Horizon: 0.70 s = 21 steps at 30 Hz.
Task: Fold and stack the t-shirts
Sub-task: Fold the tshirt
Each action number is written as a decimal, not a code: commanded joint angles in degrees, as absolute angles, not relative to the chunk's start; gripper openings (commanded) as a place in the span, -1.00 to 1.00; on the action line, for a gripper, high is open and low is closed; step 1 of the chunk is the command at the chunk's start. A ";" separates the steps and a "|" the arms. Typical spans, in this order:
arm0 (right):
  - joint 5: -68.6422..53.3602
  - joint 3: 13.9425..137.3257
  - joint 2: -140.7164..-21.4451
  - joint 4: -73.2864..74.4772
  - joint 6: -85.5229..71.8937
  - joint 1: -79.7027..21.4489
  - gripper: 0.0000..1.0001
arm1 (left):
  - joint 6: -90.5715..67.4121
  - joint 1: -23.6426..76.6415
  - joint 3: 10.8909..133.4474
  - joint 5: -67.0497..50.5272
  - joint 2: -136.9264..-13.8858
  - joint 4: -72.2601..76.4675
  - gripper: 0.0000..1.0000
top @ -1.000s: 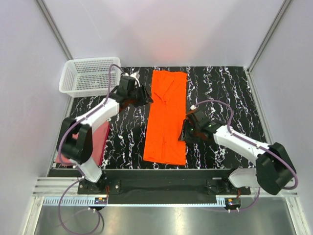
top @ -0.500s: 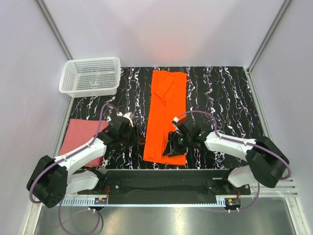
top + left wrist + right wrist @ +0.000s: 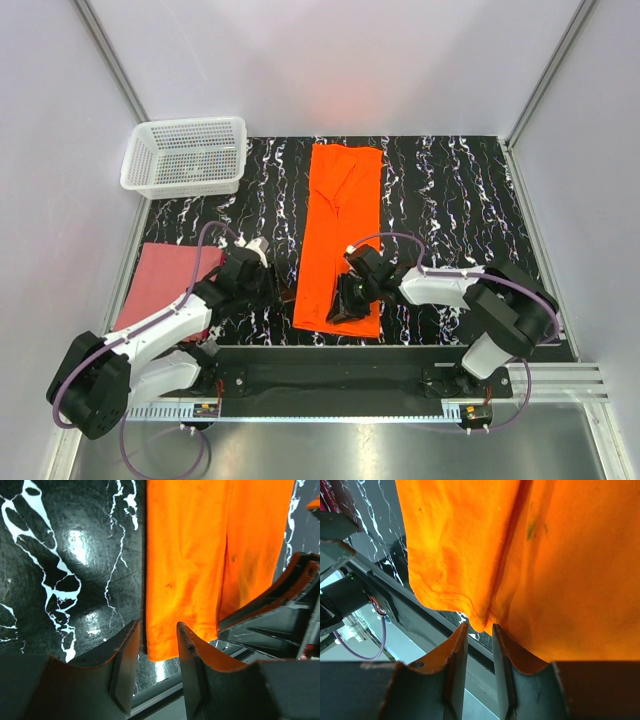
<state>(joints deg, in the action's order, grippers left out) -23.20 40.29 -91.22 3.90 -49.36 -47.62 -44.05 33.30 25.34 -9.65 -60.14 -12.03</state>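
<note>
Fabric of the orange t-shirt (image 3: pixel 345 215) is lying flat as a long, narrow folded strip down the middle of the tabletop (image 3: pixel 450 200), running from the far edge almost to the near edge. A lengthwise fold is showing along it in both wrist views.

The pink-red t-shirt (image 3: pixel 160 280) is lying at the tabletop's left edge near the near-left corner, partly covered by the left arm and well apart from the orange one. The white basket (image 3: pixel 135 165) is sitting at the far-left corner.

The left gripper (image 3: pixel 283 292) is hanging low at the near-left corner of the orange t-shirt. In the left wrist view its fingers (image 3: pixel 125 650) are standing partly apart, and that corner of the cloth is lying flat on the tabletop in the gap between them. The gripper is not holding it.

The right gripper (image 3: pixel 343 303) is pressing in over the near hem of the orange t-shirt, close to the near edge of the tabletop. In the right wrist view its fingers (image 3: pixel 456 650) are standing only narrowly apart, with a small point of the hem sitting right at their tips. Whether that cloth is being pinched I cannot tell.

The two grippers are facing each other across the near end of the strip.
</note>
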 commanded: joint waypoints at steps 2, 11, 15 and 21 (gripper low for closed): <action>-23.38 42.54 -92.98 0.53 -51.06 -48.16 -0.34 | -43.86 33.57 25.31 -10.46 -58.80 -8.79 -0.20; -24.08 41.75 -93.08 -2.38 -52.65 -48.60 -0.56 | -43.59 33.49 24.52 -10.72 -58.10 -8.61 -0.19; -20.75 42.10 -88.95 4.38 -52.38 -48.69 -0.80 | -43.33 33.40 24.70 -12.56 -58.27 -8.53 -0.18; -21.27 39.99 -86.39 5.54 -53.79 -48.60 -0.86 | -42.45 33.49 25.40 -18.35 -58.09 -5.72 -0.22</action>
<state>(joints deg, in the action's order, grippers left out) -22.02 40.60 -87.77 3.90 -52.77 -48.01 -43.70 33.30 24.71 -13.02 -59.22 -10.26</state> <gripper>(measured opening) 0.075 0.394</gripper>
